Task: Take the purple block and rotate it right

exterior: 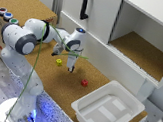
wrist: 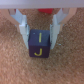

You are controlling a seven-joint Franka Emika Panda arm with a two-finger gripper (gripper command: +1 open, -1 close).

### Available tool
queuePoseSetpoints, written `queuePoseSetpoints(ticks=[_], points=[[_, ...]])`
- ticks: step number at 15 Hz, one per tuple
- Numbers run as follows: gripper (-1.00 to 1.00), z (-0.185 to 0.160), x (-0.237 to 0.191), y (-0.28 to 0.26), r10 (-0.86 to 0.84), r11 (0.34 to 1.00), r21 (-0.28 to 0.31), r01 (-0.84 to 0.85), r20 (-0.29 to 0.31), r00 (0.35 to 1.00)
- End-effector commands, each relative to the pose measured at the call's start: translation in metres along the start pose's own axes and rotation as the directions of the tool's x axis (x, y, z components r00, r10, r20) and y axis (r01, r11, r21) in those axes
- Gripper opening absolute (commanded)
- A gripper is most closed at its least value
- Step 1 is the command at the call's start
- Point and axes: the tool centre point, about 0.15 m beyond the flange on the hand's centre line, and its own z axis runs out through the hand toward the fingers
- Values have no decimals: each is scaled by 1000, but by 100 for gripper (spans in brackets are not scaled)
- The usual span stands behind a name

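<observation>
Because the small purple cube with yellow letters (wrist: 38,44) must be turned, the gripper (wrist: 39,29) straddles it; fingers closed, clamped on it

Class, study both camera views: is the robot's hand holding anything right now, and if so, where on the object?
The purple block sits between the fingers of the hand, one at each side face. They actually press on it.

On the cork-topped desk (exterior: 62,85) there are two small blocks, one yellow (exterior: 59,61), one red (exterior: 84,83), plus one white plastic bin (exterior: 108,109).
</observation>
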Motion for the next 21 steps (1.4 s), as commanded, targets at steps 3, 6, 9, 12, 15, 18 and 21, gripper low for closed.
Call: queuePoseSetpoints(ticks=[3, 6, 9, 12, 15, 18, 21], points=[[-100, 20, 8, -23, 113, 989, 102, -110, -25, 993], [-100, 33, 7, -23, 104, 990, 98, -104, 0, 995], [-100, 33, 7, -23, 104, 990, 98, -104, 0, 995], [100, 3, 6, -17, 46, 995, 90, -42, -43, 998], [100, -21, -9, -12, 2, 999, 54, 3, -92, 996], [100, -39, -34, -2, -46, 996, 75, 54, -108, 993], [100, -55, -55, 4, -203, 978, 22, 207, -116, 972]])
